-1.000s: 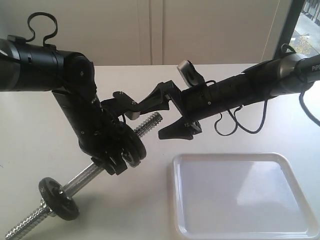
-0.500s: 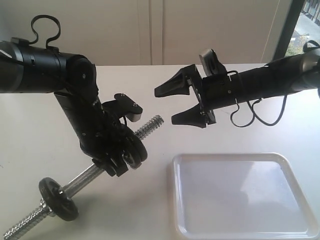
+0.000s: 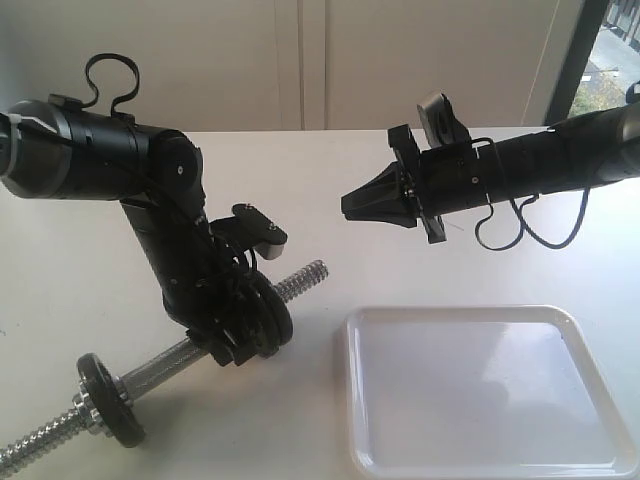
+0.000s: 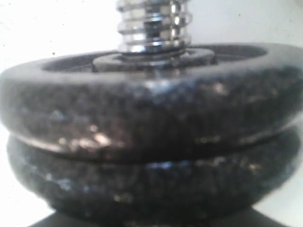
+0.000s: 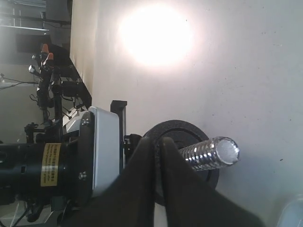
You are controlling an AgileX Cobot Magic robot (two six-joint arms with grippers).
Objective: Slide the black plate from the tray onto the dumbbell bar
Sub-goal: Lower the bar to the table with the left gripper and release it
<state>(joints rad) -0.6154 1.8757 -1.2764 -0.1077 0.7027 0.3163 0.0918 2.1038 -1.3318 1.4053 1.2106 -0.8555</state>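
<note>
The dumbbell bar (image 3: 300, 280) slants up from the table, its threaded end free. Two black discs sit stacked on it; the black plate (image 3: 270, 305) is the one nearer that end. In the left wrist view the plate (image 4: 151, 94) fills the frame, with the bar (image 4: 154, 23) coming out of its hole. My left gripper (image 3: 235, 338) is shut on the bar just below the discs, fingers hidden from its own camera. My right gripper (image 3: 348, 208) hangs shut and empty in the air, pointing at the bar end. Its fingertips (image 5: 157, 142) overlap the plate (image 5: 182, 130) and bar (image 5: 210, 153).
The white tray (image 3: 480, 390) lies at the front right with nothing in it. A third black disc (image 3: 105, 395) sits near the bar's low end, which rests on the table at the front left. A cable loop hangs under the right arm.
My right gripper has drawn back to the right, away from the bar end, and closed from wide open. The left arm has lowered the bar a little.
</note>
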